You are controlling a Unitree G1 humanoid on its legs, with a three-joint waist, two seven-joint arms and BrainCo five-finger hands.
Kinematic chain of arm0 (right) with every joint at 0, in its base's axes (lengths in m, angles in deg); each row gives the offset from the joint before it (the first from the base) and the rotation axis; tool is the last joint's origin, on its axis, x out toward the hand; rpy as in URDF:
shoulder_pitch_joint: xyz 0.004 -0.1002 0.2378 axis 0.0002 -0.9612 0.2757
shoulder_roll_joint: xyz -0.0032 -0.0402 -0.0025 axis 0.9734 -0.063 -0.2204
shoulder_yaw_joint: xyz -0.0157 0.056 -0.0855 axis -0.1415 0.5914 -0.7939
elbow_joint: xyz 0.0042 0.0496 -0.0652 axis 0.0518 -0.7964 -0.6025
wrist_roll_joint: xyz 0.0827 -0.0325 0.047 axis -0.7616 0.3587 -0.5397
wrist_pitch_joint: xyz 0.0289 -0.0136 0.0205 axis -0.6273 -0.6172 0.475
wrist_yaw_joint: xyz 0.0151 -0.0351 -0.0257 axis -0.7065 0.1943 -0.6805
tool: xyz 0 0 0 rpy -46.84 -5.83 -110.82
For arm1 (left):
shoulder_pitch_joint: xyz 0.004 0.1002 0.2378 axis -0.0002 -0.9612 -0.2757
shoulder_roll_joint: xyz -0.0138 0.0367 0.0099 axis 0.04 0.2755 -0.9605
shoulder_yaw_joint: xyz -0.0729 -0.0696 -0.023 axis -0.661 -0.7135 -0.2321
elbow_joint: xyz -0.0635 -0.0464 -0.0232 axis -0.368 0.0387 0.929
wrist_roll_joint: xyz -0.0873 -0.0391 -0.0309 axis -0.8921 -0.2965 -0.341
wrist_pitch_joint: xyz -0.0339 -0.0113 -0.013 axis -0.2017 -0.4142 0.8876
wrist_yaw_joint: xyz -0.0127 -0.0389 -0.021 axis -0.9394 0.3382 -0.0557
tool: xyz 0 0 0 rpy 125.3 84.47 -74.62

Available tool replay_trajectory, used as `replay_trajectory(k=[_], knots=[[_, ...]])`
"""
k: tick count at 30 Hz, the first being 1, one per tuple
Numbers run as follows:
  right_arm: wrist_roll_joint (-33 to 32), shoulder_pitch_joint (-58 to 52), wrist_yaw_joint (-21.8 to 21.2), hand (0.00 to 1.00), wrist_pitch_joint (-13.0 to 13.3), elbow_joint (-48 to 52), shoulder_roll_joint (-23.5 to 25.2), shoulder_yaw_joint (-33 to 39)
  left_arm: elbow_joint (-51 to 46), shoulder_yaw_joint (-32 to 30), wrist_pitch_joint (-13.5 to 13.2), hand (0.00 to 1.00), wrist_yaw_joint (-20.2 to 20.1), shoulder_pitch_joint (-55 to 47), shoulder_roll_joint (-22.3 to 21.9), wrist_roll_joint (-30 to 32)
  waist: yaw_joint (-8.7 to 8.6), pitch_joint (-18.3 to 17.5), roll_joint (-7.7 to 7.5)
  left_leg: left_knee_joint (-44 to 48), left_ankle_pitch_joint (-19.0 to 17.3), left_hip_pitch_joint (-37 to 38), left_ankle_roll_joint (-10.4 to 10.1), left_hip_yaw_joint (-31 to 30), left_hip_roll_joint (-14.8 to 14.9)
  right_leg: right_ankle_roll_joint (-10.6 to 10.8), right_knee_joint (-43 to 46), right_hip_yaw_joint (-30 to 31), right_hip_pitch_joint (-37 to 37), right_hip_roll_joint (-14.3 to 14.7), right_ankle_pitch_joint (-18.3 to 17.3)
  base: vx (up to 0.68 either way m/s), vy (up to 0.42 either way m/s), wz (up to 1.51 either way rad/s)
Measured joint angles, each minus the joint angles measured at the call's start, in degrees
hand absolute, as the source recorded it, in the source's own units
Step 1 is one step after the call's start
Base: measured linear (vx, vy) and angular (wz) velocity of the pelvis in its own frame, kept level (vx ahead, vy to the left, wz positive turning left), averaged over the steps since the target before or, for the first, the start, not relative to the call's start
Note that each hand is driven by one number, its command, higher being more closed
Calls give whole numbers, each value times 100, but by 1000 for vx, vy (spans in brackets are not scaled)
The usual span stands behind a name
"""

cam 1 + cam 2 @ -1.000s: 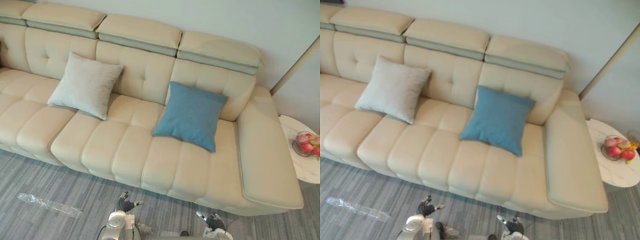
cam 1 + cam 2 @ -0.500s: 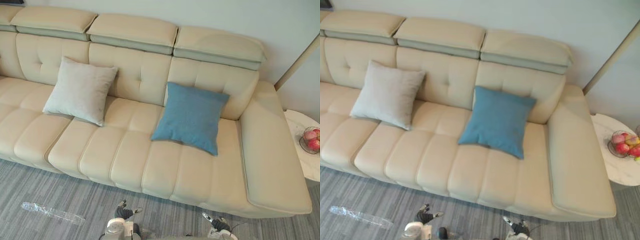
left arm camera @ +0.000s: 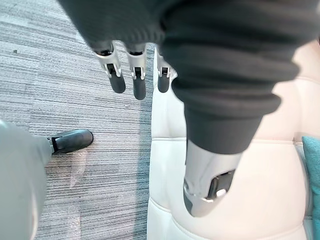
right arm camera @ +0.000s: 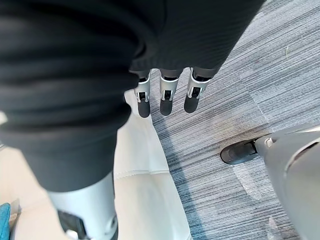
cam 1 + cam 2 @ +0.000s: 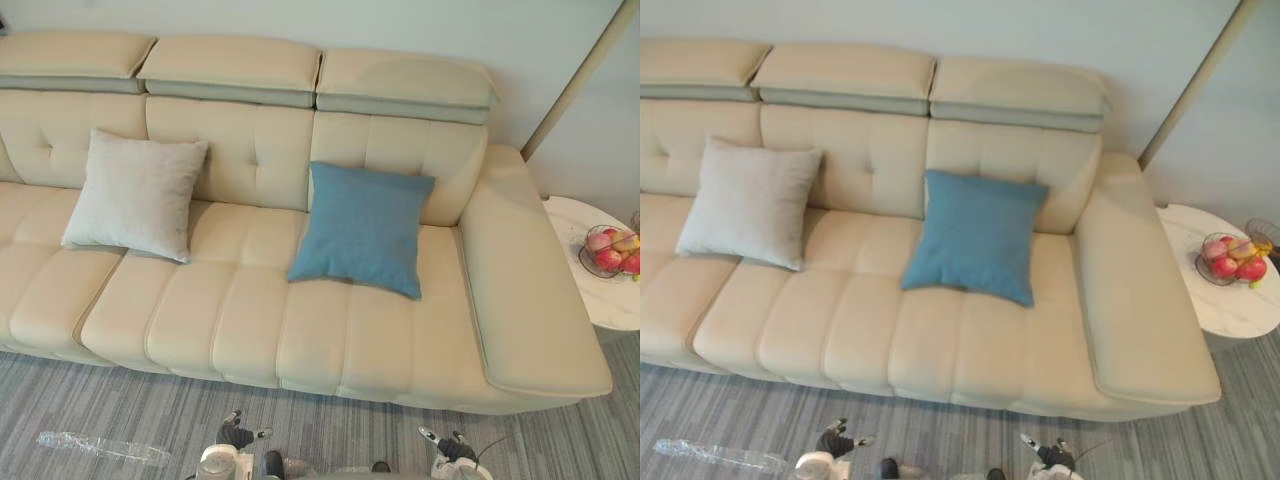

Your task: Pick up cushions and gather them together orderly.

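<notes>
Blue square fabric cushion lies well ahead of my empty, straight-fingered right hand, so I'd approach before gripping its edge.

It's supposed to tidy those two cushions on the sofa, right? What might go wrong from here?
The grey cushion and the blue cushion lean on the sofa's back, apart, while the left hand and right hand hang open and low by its front edge; a long reach might slip or topple a cushion. The fruit bowl on the small table beside the sofa's arm could be knocked by a wide right-arm swing.
</notes>
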Motion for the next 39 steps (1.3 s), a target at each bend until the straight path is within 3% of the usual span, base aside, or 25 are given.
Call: replay_trajectory(k=[5,7,9,10,11,14,16,18,19,21,22,23,25,26,27,28,30,31,32,34,35,36,37,38,39], knots=[[239,-152,6,0,-134,3,-17,-9,54,-331,109,0,-54,-126,-46,-222,4,88,54,167,-103,185,-74,326,84,14,165,264,9,26,-8,-91,-1,-27],[299,-161,15,0,-155,7,-26,-62,47,-467,109,0,-67,-111,-49,-234,17,132,-16,824,-370,-131,-104,272,119,22,324,556,-247,26,-12,-126,1,-70],[443,-126,58,0,-154,28,-117,-208,-53,-671,87,0,-72,-65,-174,-359,74,236,-5,1854,-757,-715,-36,-697,110,50,580,1095,-755,43,-1,-175,-26,-106],[443,-124,62,0,-154,34,-141,-219,-51,-690,86,0,-71,-59,-225,-396,82,263,68,1941,-914,-739,-84,-849,141,60,592,1205,-827,104,20,-162,44,-118],[442,-127,75,0,-161,46,-221,-217,-53,-722,85,0,-75,-27,-316,-447,68,306,221,1994,-1311,-723,-239,-834,257,86,594,1411,-955,222,22,-107,86,-111],[441,-221,83,0,-208,378,-85,-238,-68,-895,81,0,-62,-13,-308,-460,103,364,87,2044,-1480,-604,-168,16,326,-355,475,1791,-1235,227,251,-104,142,-159],[442,-185,86,0,-203,483,10,-455,-58,-884,82,0,-61,20,-191,-454,98,390,-32,2068,-1574,-599,-111,862,439,-814,318,1790,-1587,224,538,-75,68,-205],[444,-31,80,0,-197,472,24,-635,-43,-873,90,0,-58,37,-144,-452,127,409,-40,2113,-1519,-602,-78,1524,741,-849,577,918,-1950,191,566,20,-21,-175],[445,-37,81,0,-189,470,-4,-654,-48,-847,89,0,-64,60,-118,-450,92,407,-26,2113,-1501,-496,-85,1832,931,-794,1299,-2,-2126,184,471,140,-54,-125],[445,-101,92,0,-184,409,-28,-644,-52,-814,94,0,-73,112,-91,-445,98,408,-27,2193,-1496,-370,-96,2083,1003,-679,1563,-714,-1934,165,215,188,-76,-114],[441,-98,84,0,-185,406,-37,-636,-46,-829,100,0,-71,127,-75,-442,88,412,-21,2262,-1496,-370,-95,2104,986,-667,1528,-739,-1920,190,225,161,-116,-102],[442,-92,77,0,-132,408,-126,-636,-42,-831,109,0,-73,169,-141,-439,79,428,91,2682,-1442,-451,-8,2186,1105,-686,1367,-693,-1882,290,409,99,-114,-90],[442,-23,73,0,-133,266,-229,-657,-44,-817,90,0,-74,174,-177,-439,95,428,144,2673,-1552,-567,41,2194,1161,-765,1159,-699,-1901,439,694,59,-84,-116],[444,200,81,0,-171,117,-325,-661,-11,-832,88,0,-62,113,-233,-443,217,395,448,2051,-1308,-182,-104,2664,1291,-871,1064,-1361,-1948,454,490,26,-46,-120],[446,252,56,0,-173,116,-308,-672,13,-828,106,0,-42,127,-205,-443,164,416,427,2005,-1306,-133,-111,2794,1228,-862,1382,-1805,-2018,210,246,78,-103,-144],[448,289,41,0,-197,99,-291,-663,11,-799,120,0,-26,195,-157,-442,123,437,252,1909,-1279,65,-164,3185,1117,-869,2058,-2802,-2065,-401,-315,65,-96,-69],[460,388,28,0,-201,28,-220,-673,76,-845,128,0,-16,149,-59,-441,173,476,221,1909,-1198,330,-309,3585,1178,-919,2415,-3592,-2049,-702,-470,86,-219,-113],[464,409,23,0,-197,35,-217,-711,124,-850,147,0,-15,129,-44,-441,156,467,208,1913,-1147,459,-395,3671,1263,-990,2467,-3591,-1990,-591,-504,168,-437,-128],[461,390,22,0,-186,34,-275,-740,139,-879,163,0,-19,102,-101,-441,82,466,307,2207,-1043,544,-566,3734,1526,-1059,2486,-3401,-1961,-317,-677,226,-489,-107],[449,369,29,0,-179,36,-369,-887,91,-880,144,0,-19,200,-148,-445,50,481,358,3512,-955,244,-477,3565,2157,-1146,2383,-3145,-1912,69,-914,211,-437,-98],[438,358,67,0,-176,35,-395,-947,47,-875,135,0,-16,232,-206,-459,52,524,376,4705,-511,-261,308,2957,2614,-1255,2210,-2828,-1811,392,-977,177,-322,-134],[429,358,95,0,-146,33,-437,-992,57,-804,133,0,-44,235,-291,-456,87,586,370,5450,-909,-677,499,2039,2560,-1348,2078,-2461,-1687,606,-984,175,-285,-139],[429,351,99,0,-139,30,-446,-1017,28,-801,119,0,-35,230,-280,-458,116,591,363,5593,-1057,-795,444,1780,2467,-1379,2038,-2381,-1643,655,-988,220,-221,-170],[430,343,101,0,-140,16,-452,-1005,-78,-730,85,0,-26,246,-263,-460,162,688,346,5815,-1392,-1001,264,1095,2013,-1407,1821,-1960,-1364,839,-975,190,-143,-133],[429,329,100,0,-140,13,-451,-998,-77,-654,85,0,-27,244,-260,-473,168,723,343,5785,-1464,-1049,224,931,1842,-1413,1750,-1830,-1239,863,-967,267,-141,-162]])
